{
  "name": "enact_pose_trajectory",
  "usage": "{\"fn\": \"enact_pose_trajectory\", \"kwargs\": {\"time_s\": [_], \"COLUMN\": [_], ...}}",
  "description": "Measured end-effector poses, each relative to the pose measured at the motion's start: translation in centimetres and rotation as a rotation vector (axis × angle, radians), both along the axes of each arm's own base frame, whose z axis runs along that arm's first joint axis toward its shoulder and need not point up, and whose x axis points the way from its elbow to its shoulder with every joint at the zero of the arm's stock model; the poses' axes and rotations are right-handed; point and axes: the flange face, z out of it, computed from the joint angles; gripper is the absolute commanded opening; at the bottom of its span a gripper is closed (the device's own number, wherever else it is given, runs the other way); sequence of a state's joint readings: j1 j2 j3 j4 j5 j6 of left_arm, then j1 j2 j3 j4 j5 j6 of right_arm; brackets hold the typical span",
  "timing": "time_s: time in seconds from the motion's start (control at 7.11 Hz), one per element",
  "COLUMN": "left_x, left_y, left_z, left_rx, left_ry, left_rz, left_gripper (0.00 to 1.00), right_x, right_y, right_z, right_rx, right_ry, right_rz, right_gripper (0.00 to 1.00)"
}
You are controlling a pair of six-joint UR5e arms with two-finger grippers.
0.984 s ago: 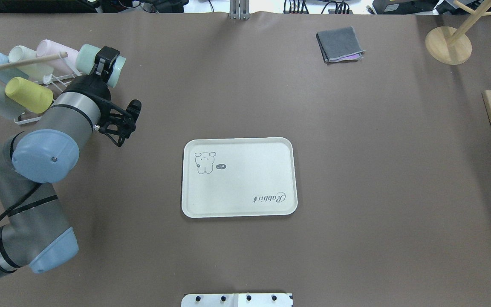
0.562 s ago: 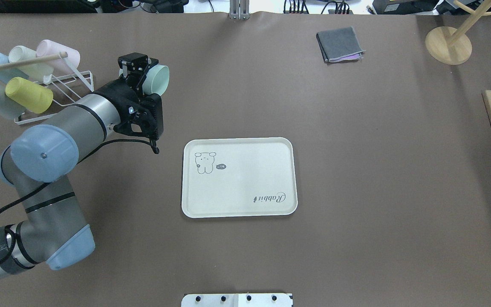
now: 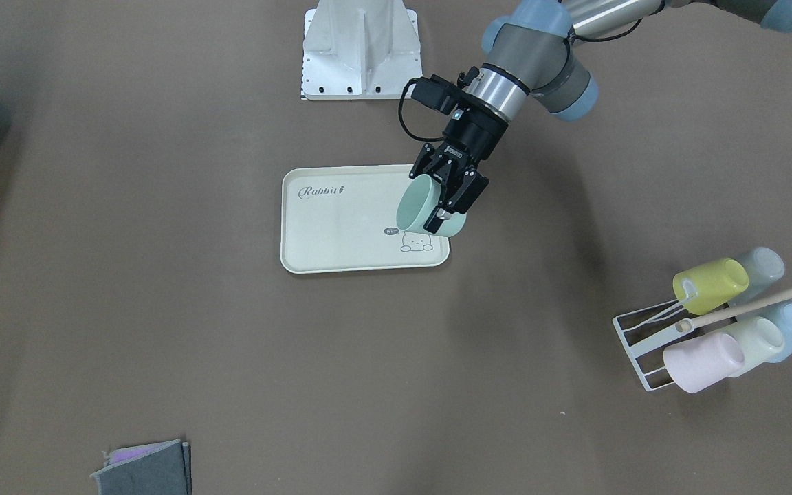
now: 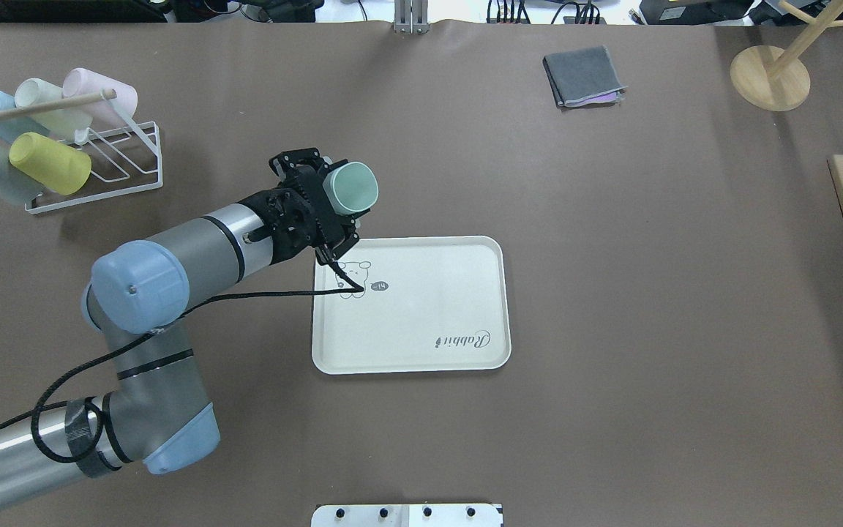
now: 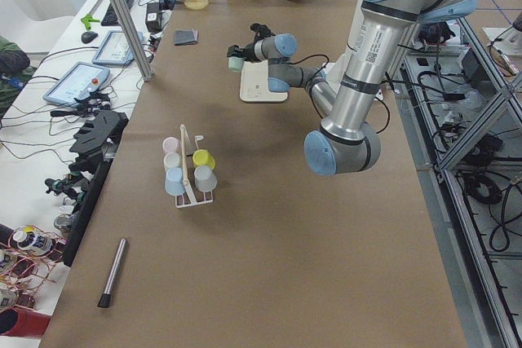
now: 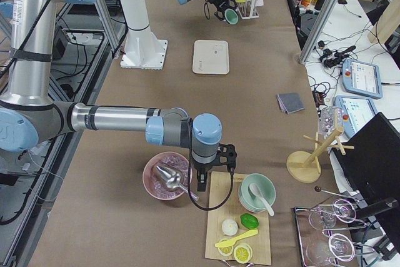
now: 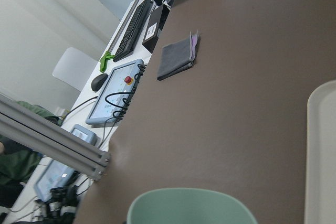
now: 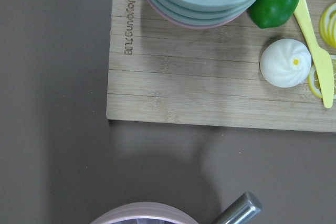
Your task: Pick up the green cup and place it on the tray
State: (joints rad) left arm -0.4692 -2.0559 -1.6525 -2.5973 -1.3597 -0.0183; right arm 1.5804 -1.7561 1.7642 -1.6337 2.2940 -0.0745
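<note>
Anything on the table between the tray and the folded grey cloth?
No; the overhead view shows only bare brown table between the tray and the cloth.

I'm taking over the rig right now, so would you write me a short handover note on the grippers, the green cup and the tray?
Left gripper: shut on the green cup, which is held in the air, tipped on its side, over the tray's rabbit-drawing corner.
Right gripper: by the wooden board, away from the job; I cannot tell whether it is open or shut.
Tray: flat on the table, nothing on it.
Done: cup picked up and brought over the tray.
Left: probably turn the cup upright, lower it onto the tray, release.
</note>
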Motion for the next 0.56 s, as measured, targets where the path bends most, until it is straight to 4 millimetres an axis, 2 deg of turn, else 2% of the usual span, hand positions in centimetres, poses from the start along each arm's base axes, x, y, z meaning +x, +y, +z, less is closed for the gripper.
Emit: {"fn": "enact_pose_trajectory", "kwargs": {"time_s": [0.28,0.56], "left_x": [3.3,6.0], "left_y": [0.6,0.5], "left_z": [-0.5,-0.1], "left_rx": [-0.167,-0.228], "left_ry": [0.186,0.259], "left_rz": [0.101,0.177], "left_gripper": [0.38,0.38], "right_x": [-0.1,-0.2], "right_y": [0.0,0.1], "right_z": [0.1,0.5], "right_rx": [0.003,-0.006], "right_ry": [0.0,0.008], "right_rz": [-0.007,-0.011], "right_gripper": [1.0,1.0]}}
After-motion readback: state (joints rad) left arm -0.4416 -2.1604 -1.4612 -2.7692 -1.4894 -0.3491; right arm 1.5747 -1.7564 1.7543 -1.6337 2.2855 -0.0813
